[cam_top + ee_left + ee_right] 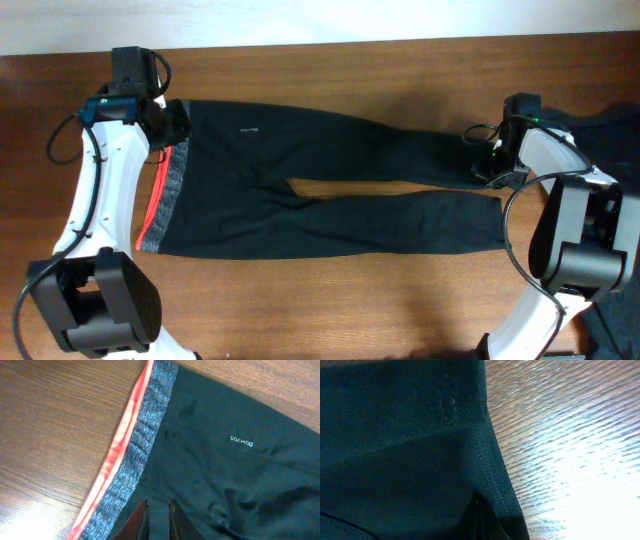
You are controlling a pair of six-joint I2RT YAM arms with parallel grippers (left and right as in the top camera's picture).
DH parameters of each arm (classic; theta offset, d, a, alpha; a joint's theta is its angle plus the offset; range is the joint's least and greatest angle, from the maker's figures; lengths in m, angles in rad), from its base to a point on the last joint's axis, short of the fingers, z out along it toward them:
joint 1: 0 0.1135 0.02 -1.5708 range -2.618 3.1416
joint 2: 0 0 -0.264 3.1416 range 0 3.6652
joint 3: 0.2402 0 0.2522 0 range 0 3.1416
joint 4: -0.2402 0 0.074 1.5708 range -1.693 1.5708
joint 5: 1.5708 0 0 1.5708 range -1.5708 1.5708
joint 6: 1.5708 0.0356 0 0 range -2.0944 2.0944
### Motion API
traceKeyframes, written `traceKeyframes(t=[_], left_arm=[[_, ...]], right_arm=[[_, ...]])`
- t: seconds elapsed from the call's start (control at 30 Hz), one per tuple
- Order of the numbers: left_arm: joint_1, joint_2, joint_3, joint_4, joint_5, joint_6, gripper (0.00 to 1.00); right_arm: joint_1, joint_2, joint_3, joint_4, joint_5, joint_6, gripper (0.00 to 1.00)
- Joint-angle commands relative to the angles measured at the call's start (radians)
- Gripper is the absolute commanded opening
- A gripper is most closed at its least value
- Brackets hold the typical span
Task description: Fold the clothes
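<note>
The clothes are one pair of black trousers (330,170) lying flat across the table, legs pointing right. The grey waistband (172,180) with its red edge is at the left. My left gripper (172,122) is at the far corner of the waistband. In the left wrist view its narrow jaws (159,512) hover above black fabric just beside the grey band (145,435). My right gripper (487,160) sits at the hem of the far leg. In the right wrist view that gripper (479,507) is shut on the stitched hem (487,465), and the fabric tents up around the tips.
A dark rumpled heap (612,125) lies at the right edge behind the right arm. Bare wooden table (330,300) runs along the front, and a wedge of it (380,187) shows between the two legs. The back edge of the table is close behind the trousers.
</note>
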Motion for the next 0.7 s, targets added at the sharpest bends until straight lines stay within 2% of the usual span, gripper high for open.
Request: traceKeyframes(t=[0.0,0.23,0.4,0.5,0.57,0.67], left_arm=[[0.005,0.010,-0.010,0.003,0.011,-0.012,0.14],[0.005,0.010,-0.010,0.003,0.010,-0.012,0.14],[0.005,0.010,-0.010,0.036,0.011,-0.012,0.15],[0.005,0.010,-0.010,0.122,0.108,0.055,0.13],[0.004,0.014,-0.010,0.187,0.226,0.099,0.00],[0.004,0.046,-0.010,0.293,0.296,0.105,0.00]], right_arm=[[-0.037,0.058,-0.039,-0.026,0.084,-0.008,0.04],[-0.043,0.048,-0.021,-0.056,0.081,-0.008,0.04],[-0.042,0.040,0.085,-0.120,0.047,-0.009,0.05],[-0.041,0.032,0.214,-0.219,0.018,-0.009,0.19],[-0.041,0.031,0.322,-0.317,0.007,-0.009,0.27],[-0.041,0.031,0.475,-0.461,-0.006,-0.009,0.44]])
